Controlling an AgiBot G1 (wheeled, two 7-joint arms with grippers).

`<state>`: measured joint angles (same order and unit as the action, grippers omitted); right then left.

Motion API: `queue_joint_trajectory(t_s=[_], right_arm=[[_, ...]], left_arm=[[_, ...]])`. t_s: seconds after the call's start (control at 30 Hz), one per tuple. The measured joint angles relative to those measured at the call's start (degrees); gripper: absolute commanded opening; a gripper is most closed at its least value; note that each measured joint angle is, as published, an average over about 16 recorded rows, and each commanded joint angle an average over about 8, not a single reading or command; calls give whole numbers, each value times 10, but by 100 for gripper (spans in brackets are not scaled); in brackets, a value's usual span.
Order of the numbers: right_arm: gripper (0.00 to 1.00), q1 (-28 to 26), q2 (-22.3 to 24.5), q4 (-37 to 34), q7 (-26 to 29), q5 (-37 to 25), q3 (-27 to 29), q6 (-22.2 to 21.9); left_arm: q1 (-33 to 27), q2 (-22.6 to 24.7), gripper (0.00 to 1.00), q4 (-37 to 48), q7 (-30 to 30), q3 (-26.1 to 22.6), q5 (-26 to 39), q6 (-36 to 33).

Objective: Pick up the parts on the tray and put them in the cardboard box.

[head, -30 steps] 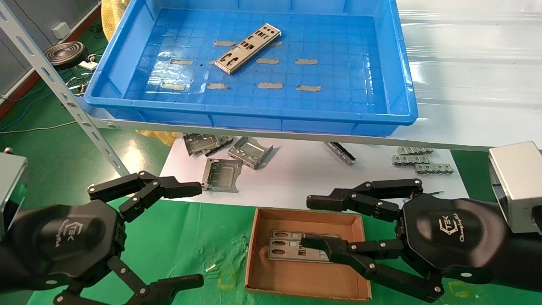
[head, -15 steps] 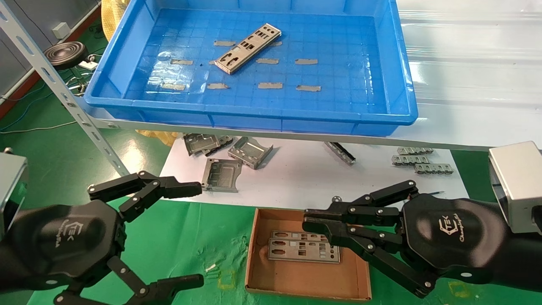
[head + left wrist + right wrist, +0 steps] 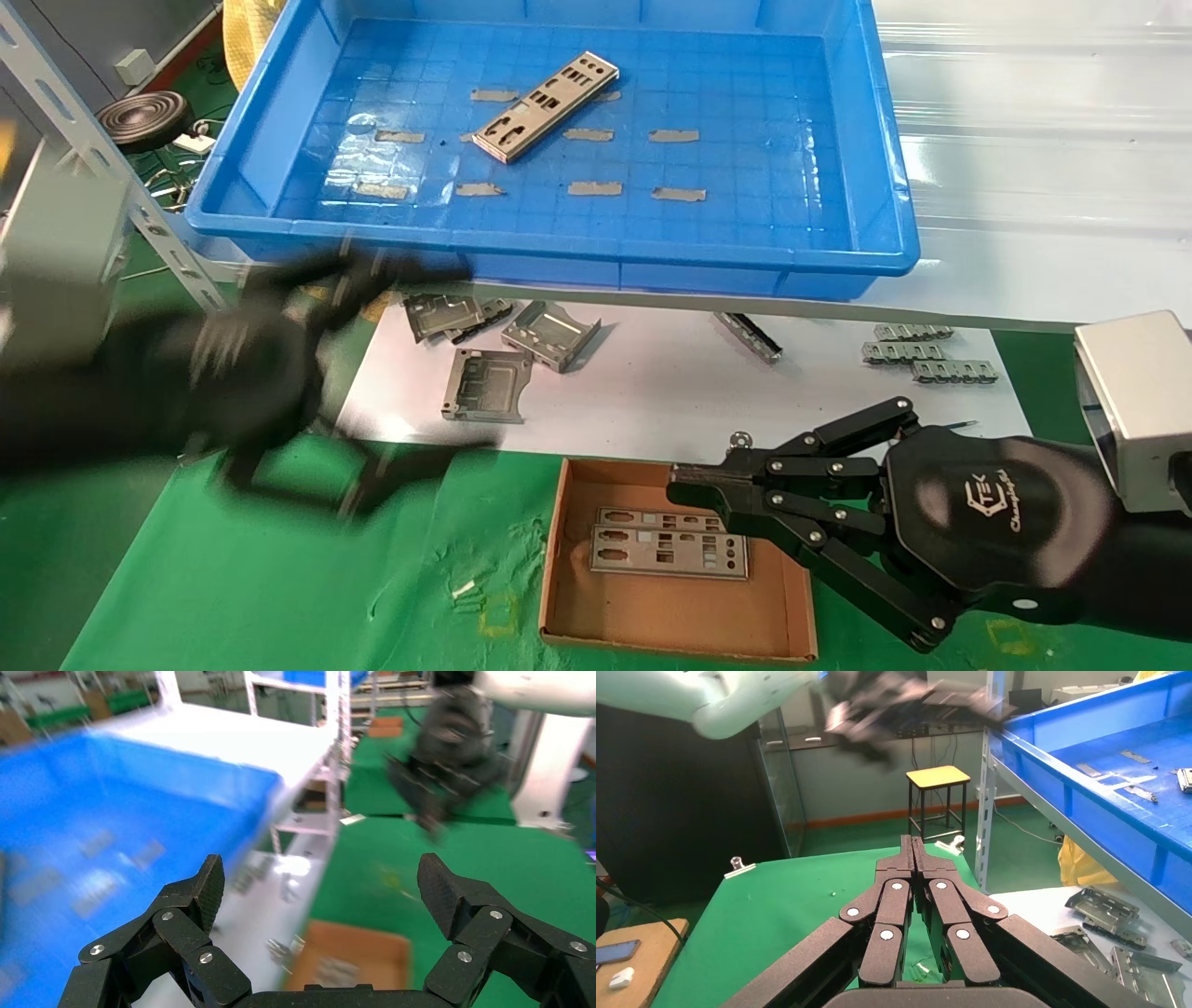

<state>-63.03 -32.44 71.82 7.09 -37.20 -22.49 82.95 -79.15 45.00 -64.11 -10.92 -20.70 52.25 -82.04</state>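
1. One plate (image 3: 546, 105) is left in the tray (image 3: 866, 168), lying flat and slantwise on the grid floor in the far-middle part, across a couple of grey tape strips (image 3: 593, 187). Two more parts (image 3: 669, 552) lie flat in the cardboard box (image 3: 568, 550), overlapping, toward its far side.

2. Right gripper (image 3: 694, 491) hovers over the far-right corner of the box, jaws pressed together and holding nothing — the right wrist view shows the fingertips (image 3: 912, 855) meeting with no gap.

3. Left gripper (image 3: 320, 885) is spread wide and empty. It sits in front of the tray's near-left rim, above the edge of the white sheet (image 3: 652, 391), blurred in the head view — a sign of an arm in motion, and my read is that it is heading for the tray.

4. How will that last plate handle? It looks thin, stiff and light, with smooth metal faces that could slip. Lying flat on the floor, it offers little to get under.

5. Best hold, I'd judge, is across the narrow width near the middle of its length, one finger on each long edge. Taken near an end, it would likely swing or tip.

6. Watch the cutouts and thin edges — a fingertip could catch in a slot, and a hard squeeze might bow the sheet.

7. Grey folded brackets (image 3: 549, 334) and small connector strips (image 3: 917, 352) lie on the white sheet below the tray, not part of this job.
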Motion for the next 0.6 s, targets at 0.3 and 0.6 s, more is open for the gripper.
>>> queue_joint_trajectory(t_s=[0.3,0.6], right_arm=[[0,0,0,0,0,0,0,0],[0,0,0,0,0,0,0,0]], left_arm=[[-190,141,100,221,39,-66,129,50],[-300,247,100,434,97,-103,209,131]])
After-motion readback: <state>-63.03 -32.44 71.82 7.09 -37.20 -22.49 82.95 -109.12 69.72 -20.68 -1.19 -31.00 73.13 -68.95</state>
